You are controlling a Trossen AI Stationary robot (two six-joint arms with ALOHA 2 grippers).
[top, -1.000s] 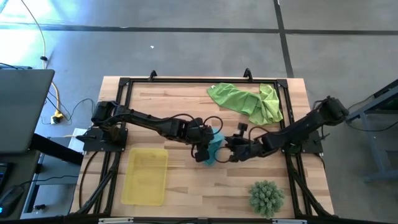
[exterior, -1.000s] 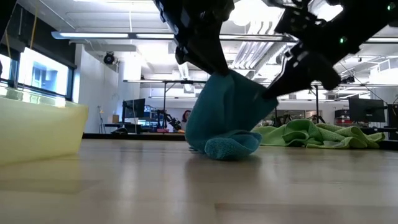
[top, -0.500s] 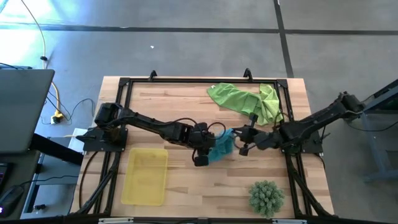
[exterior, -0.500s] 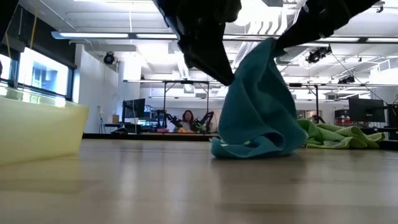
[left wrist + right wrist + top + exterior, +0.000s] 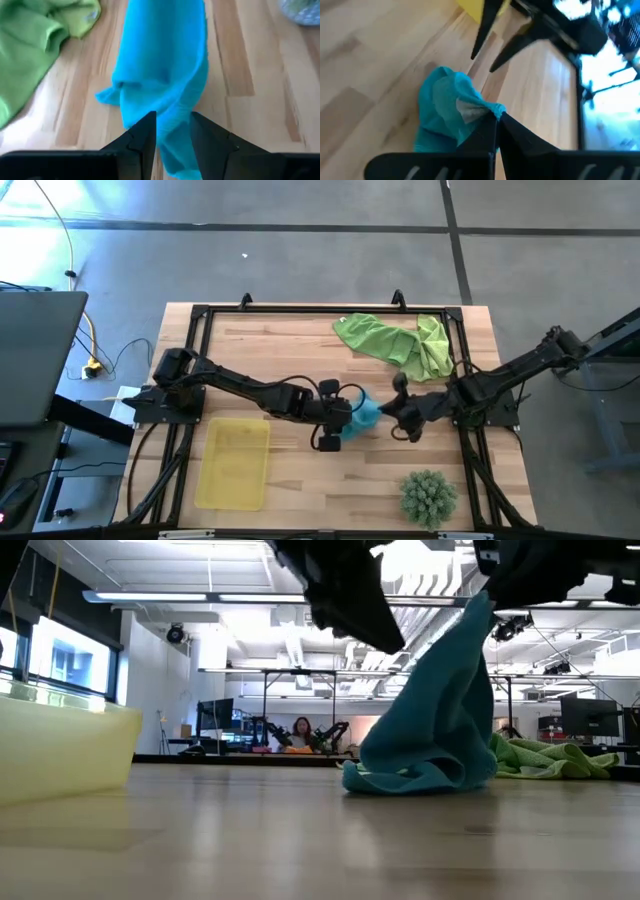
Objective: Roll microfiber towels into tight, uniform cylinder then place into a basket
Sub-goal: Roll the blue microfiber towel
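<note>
Green towels [image 5: 395,343] and plant [image 5: 428,496] lie apart.

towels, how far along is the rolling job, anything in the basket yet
Nothing finished: the yellow basket holds no towel. In hand: the right claw is shut on a corner of the teal towel, lifting it unrolled off the table, with the left claw part open and clear of it. Left: rolling it, plus the green towels lying crumpled at the far edge.

Fuzzy matt teal towel [image 5: 362,413]; smooth wooden table [image 5: 300,345].
</note>
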